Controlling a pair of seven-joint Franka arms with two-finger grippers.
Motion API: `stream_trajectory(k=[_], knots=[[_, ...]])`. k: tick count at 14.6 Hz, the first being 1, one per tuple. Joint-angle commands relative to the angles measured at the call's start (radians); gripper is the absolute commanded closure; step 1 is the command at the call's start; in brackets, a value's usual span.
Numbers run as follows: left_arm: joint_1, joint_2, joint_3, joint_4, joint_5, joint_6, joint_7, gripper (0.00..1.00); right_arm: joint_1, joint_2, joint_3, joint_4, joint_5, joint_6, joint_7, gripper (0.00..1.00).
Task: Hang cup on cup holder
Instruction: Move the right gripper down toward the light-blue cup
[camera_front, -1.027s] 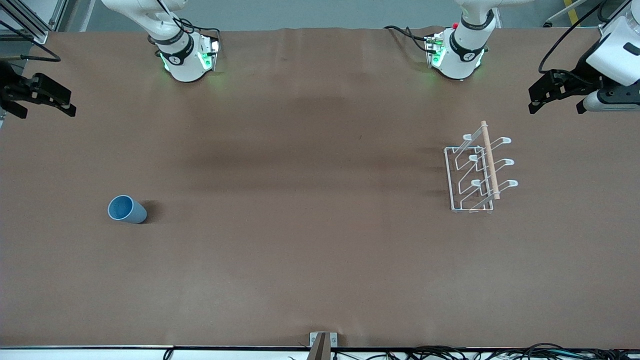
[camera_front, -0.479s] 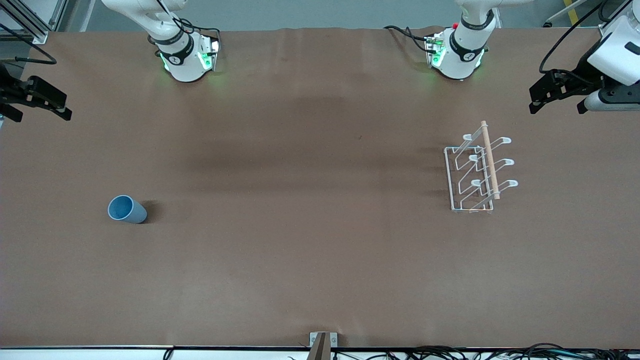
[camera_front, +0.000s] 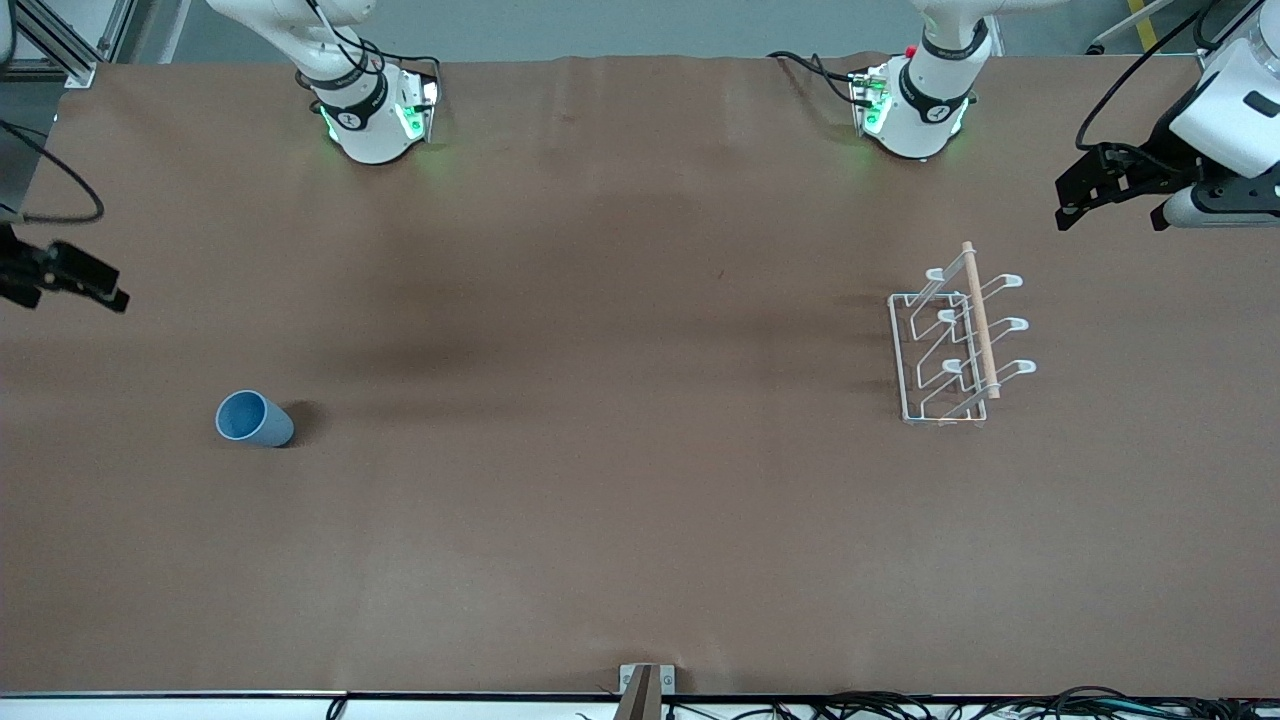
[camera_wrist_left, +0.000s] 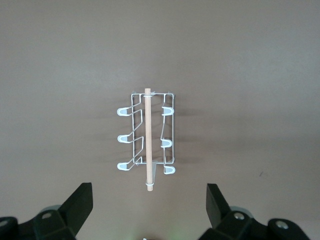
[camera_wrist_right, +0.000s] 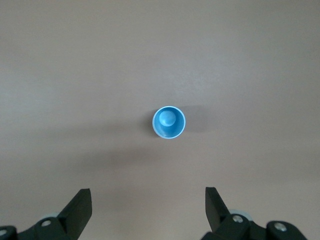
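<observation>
**A:** Where is the cup?

**B:** The light-blue cup (camera_front: 254, 419) stands upright on the brown table (camera_front: 620, 500), toward the right arm's end. Its mouth faces up, showing a darker blue inside. Nothing touches it.

**A:** And the cup holder?

**B:** The white wire cup holder (camera_front: 950, 345) sits toward the left arm's end, well apart from the cup. A light wooden rod (camera_front: 980, 320) runs along its top, with three looped prongs on each side. No cup hangs on it.

**A:** What are the grippers doing?

**B:** The right gripper (camera_wrist_right: 147, 212) hangs in the air above the cup, fingers spread wide, holding nothing. The left gripper (camera_wrist_left: 149, 210) hangs high above the table at its arm's end, beside the cup holder, also spread wide and empty.
</observation>
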Motion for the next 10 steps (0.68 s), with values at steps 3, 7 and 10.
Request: stream_trajectory(k=[3,7,10], knots=[[0.001,0.009,-0.001,0.02,-0.002,-0.013,0.021,0.0,-0.081,0.131,0.011,-0.124,0.007,0.219,-0.077,0.0],[0.003,0.009,-0.001,0.02,-0.002,-0.013,0.021,0.0,-0.102,0.237,0.011,-0.216,0.007,0.399,-0.085,0.0],[0.001,0.009,-0.001,0.02,-0.001,-0.013,0.021,0.0,-0.107,0.306,0.012,-0.228,0.007,0.462,-0.085,0.0]])
